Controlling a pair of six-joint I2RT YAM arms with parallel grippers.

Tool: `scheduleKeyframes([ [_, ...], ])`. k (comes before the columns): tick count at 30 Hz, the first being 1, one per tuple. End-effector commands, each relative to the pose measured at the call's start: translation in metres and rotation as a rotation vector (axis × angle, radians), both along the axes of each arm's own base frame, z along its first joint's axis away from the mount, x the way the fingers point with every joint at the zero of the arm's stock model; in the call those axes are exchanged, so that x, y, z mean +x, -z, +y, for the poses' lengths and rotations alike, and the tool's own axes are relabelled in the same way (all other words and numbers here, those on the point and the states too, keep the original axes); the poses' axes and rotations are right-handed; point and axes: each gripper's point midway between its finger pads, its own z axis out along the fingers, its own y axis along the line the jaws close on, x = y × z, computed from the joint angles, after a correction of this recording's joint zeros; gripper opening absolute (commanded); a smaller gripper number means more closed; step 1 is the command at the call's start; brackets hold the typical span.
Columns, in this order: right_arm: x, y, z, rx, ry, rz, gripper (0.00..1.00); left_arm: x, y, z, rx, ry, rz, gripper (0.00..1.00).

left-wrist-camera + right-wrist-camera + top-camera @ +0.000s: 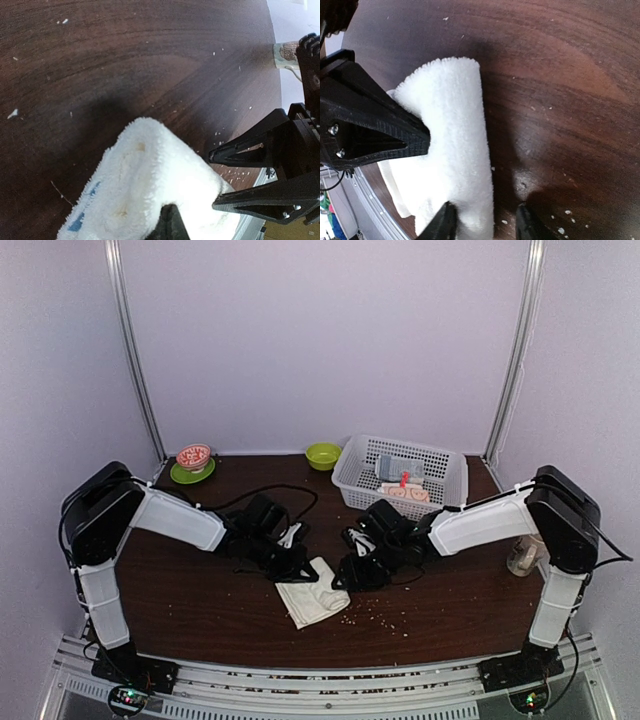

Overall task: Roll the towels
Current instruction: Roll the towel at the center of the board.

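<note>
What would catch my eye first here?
At the middle of the dark table, the left gripper pinches a half-rolled white towel while the right gripper straddles its edge, jaws apart. At the back right, a white basket holds a pink-patterned towel.

White plastic basket (pixel 352 486) at back of dark wood table (pixel 200 610), grey-blue rolled towel (pixel 400 468) inside. Lime-green bowl (pixel 323 455) just L of basket; pink patterned bowl (pixel 193 456) on green plate (pixel 180 476) well L of it. Pale crumbs (pixel 385 618) scattered fwd of basket; small labelled container (pixel 521 556) fwd-R, nr table edge.
</note>
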Motion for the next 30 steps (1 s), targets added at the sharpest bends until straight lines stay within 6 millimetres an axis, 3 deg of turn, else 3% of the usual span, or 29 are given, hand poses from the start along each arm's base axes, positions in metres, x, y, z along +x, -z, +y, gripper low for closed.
scheduleKeyframes([
  [1,-0.014,0.009,0.009,0.000,-0.044,0.041,0.30,-0.003,0.035,0.033,0.156,-0.046,0.024,0.00],
  [4,-0.013,0.007,0.007,-0.039,-0.050,0.010,0.15,-0.004,0.033,0.033,0.153,-0.043,0.019,0.00],
  [9,-0.002,-0.018,0.005,-0.064,-0.034,-0.096,0.00,-0.004,0.023,0.035,0.145,-0.046,-0.004,0.00],
  [14,-0.004,-0.038,0.014,-0.131,-0.092,-0.175,0.00,-0.006,0.022,0.038,0.146,-0.043,-0.014,0.00],
  [15,-0.006,-0.039,0.016,-0.127,-0.094,-0.172,0.02,-0.006,0.024,0.038,0.149,-0.043,-0.012,0.00],
  [17,-0.007,-0.038,0.017,-0.125,-0.080,-0.158,0.29,-0.007,0.029,0.039,0.156,-0.043,-0.006,0.00],
  [19,-0.006,-0.036,0.014,-0.119,-0.045,-0.141,0.47,-0.008,0.034,0.041,0.163,-0.048,0.005,0.00],
  [21,-0.005,-0.033,0.012,-0.089,-0.006,-0.115,0.57,-0.010,0.037,0.042,0.166,-0.048,0.008,0.00],
  [24,-0.002,-0.031,0.009,0.000,0.048,-0.058,0.63,-0.011,0.040,0.045,0.176,-0.046,0.009,0.00],
  [30,-0.003,-0.026,0.019,0.113,0.039,0.021,0.61,-0.012,0.045,0.047,0.183,-0.046,0.012,0.00],
])
